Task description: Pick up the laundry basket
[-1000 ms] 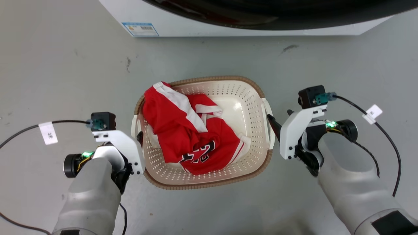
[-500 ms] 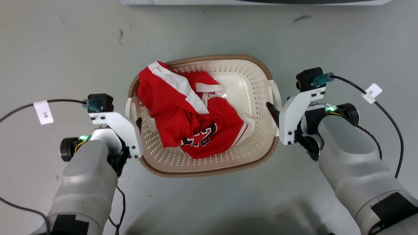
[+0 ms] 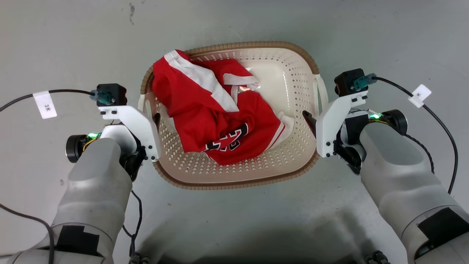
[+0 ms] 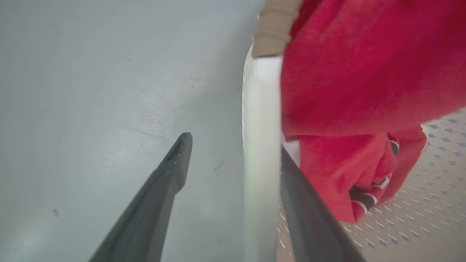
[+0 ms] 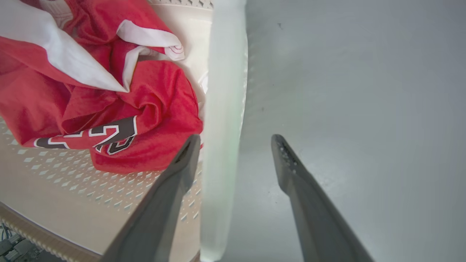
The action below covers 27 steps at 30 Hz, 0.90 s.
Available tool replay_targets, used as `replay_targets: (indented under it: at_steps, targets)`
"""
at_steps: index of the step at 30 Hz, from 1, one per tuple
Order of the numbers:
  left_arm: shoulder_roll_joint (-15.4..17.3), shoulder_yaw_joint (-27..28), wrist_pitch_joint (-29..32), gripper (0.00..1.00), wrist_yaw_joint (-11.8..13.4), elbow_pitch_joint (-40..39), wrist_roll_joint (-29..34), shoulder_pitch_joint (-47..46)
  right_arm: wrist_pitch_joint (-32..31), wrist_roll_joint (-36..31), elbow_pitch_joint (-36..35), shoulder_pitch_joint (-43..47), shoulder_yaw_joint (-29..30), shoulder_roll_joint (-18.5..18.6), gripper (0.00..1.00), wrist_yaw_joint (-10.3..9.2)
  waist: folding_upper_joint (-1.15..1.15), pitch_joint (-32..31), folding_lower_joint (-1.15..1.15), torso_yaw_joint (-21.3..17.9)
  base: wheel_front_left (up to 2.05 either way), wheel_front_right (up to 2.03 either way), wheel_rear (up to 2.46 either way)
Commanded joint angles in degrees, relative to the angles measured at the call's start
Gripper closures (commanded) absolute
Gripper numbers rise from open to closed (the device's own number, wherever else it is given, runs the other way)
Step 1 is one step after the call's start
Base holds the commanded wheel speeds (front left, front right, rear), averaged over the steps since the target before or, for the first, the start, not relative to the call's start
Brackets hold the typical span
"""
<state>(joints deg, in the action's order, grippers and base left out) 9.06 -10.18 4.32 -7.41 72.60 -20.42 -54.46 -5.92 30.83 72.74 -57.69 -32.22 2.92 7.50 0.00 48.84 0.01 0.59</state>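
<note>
My left gripper [image 4: 233,143] stands parted, its two long dark fingers astride the white plastic left side handle [image 4: 260,145] of the basket. The outer finger [image 4: 171,171] hangs over the smooth grey floor [image 4: 91,91], clear of the handle, while the other lies close along the handle's inner side, so nothing is pinched. My right gripper [image 5: 236,137] is likewise spread, with the white plastic right side handle [image 5: 222,109] running up between its fingers; the inner finger [image 5: 182,167] sits just beside it within the basket, and the other is well apart from it over the floor. In the head view both grippers sit at the two short sides of the cream-white perforated plastic laundry basket [image 3: 234,185] with its brown woven-look rim, which lies between my arms; whether it rests on the floor I cannot tell. Inside it is a crumpled red jersey [image 3: 205,110] with white trim and dark lettering, heaped toward my left and spilling over that rim; beyond the far rim is more grey floor.
</note>
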Motion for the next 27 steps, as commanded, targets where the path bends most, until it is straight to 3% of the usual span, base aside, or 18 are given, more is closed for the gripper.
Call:
replay_targets:
  at_steps: [1, 2, 3, 4, 18, 27]
  targets:
    - [0.0, -0.2, 0.3, 0.0, -0.1, 0.3, -0.4, -0.9, -0.3, 0.5, 0.5, -1.3, 0.0, 0.0, 0.0, -0.02, 0.0, 0.6, -0.01, 0.3, 0.0, 0.0, 0.0]
    - [-0.2, -0.3, 0.7, 0.0, -0.1, 0.3, -0.8, -1.1, -0.4, 0.6, 0.6, -1.4, 0.0, 0.0, 0.6, -0.02, 0.0, 0.8, -0.01, 0.4, 0.0, 0.0, 0.0]
    - [-0.6, -0.5, 1.2, 0.63, -0.1, 0.3, -1.1, -1.0, -0.4, 0.7, 0.6, -1.4, 0.0, 0.0, 0.89, -0.02, 0.0, 1.0, -0.01, 0.5, 0.0, 0.0, 0.0]
    - [-0.5, -0.7, 1.3, 1.0, -0.1, 0.2, -1.4, -1.1, -0.4, 0.8, 0.7, -1.3, -0.1, 0.0, 1.0, -0.02, 0.0, 1.1, -0.01, 0.6, 0.0, 0.0, 0.0]
    - [-0.2, -3.8, 2.2, 1.0, 0.0, -0.2, -4.3, -0.7, -1.7, 2.5, 1.0, -0.1, -1.6, 0.2, 1.0, -0.02, 0.0, -0.2, -0.01, 0.8, 0.0, 0.0, 0.0]
    - [-0.6, -5.4, 8.1, 1.0, 0.0, 0.5, -6.6, 0.1, -6.2, 6.3, -1.3, 1.8, -4.5, 0.0, 1.0, 0.0, 0.0, -4.6, -0.01, 0.8, 0.0, 0.0, 0.0]
